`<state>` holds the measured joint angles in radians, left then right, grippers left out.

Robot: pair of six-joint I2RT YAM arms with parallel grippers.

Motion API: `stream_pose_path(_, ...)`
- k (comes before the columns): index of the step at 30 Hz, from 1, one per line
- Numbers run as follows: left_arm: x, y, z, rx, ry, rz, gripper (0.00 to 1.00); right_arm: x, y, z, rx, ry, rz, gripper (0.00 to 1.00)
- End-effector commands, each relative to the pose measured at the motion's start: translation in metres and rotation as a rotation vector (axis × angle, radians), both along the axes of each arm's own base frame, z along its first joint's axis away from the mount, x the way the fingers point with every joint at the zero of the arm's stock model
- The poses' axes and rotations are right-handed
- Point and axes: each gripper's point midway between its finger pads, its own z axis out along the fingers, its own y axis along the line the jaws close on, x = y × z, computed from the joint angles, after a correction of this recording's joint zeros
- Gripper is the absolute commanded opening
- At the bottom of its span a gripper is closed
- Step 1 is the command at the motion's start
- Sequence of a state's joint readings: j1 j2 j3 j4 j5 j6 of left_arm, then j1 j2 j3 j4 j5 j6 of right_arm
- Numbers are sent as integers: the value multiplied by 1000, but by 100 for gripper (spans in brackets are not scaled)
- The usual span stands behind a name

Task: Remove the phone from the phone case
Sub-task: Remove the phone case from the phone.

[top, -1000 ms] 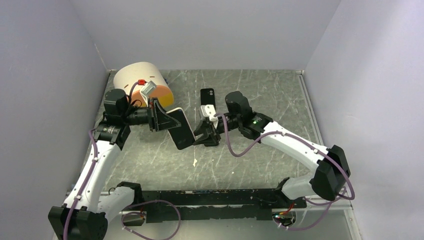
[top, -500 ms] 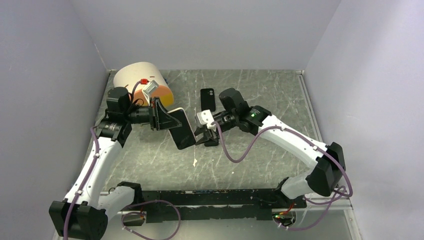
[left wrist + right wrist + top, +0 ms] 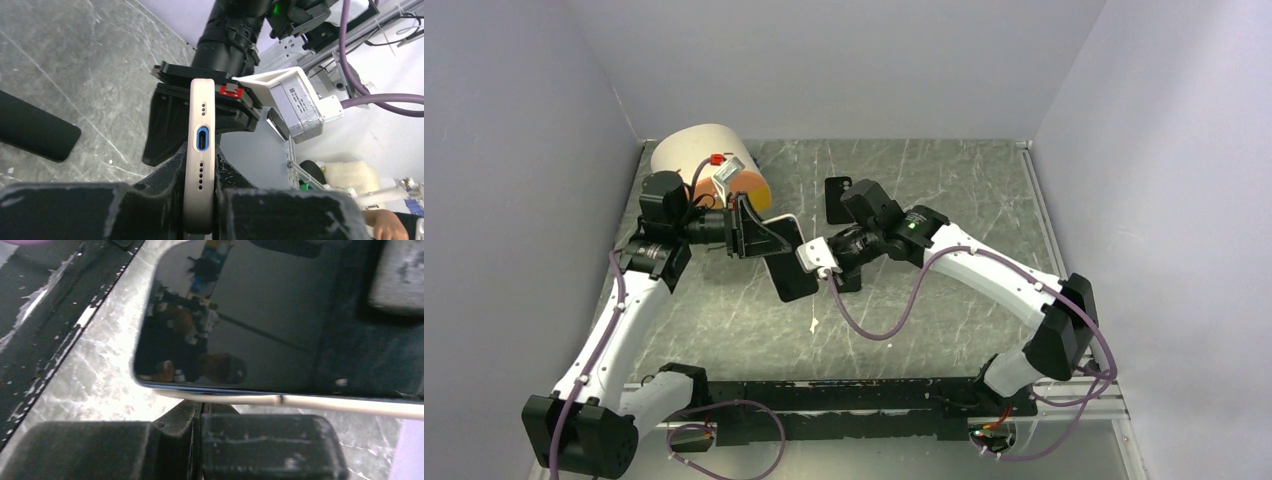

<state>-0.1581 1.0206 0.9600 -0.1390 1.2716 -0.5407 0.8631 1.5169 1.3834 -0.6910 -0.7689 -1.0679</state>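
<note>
Well, the left fingers (image 3: 160,185) are clamped on the cream-edged phone (image 3: 202,150), holding it above the desk (image 3: 944,180), while the right fingers (image 3: 260,440), pressed together on nothing visible, sit against its other end.

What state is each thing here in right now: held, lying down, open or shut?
phone: held off the table, clamped in the left gripper, screen dark.
left gripper: shut on the phone.
right gripper: fingers look closed together, tips at the phone's edge.
black case: lying flat on the table, apart from both grippers.
beige cylinder: lying on its side, back left corner.
</note>
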Motion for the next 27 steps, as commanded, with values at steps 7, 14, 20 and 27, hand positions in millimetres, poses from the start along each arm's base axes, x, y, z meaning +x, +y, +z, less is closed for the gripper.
stream_pose_path(7,6,3,15,15,-111,135,3,28,-9,29,236,32,-304,42)
stream_pose_path(14,28,11,9,-36,-126,336,3,56,-43,62,497,252,-729,89)
stream_pose_path(20,42,17,12,-108,-112,453,3,46,-54,68,677,413,-780,98)
stream_pose_path(27,52,26,14,-170,-110,551,3,23,-45,79,830,633,-659,99)
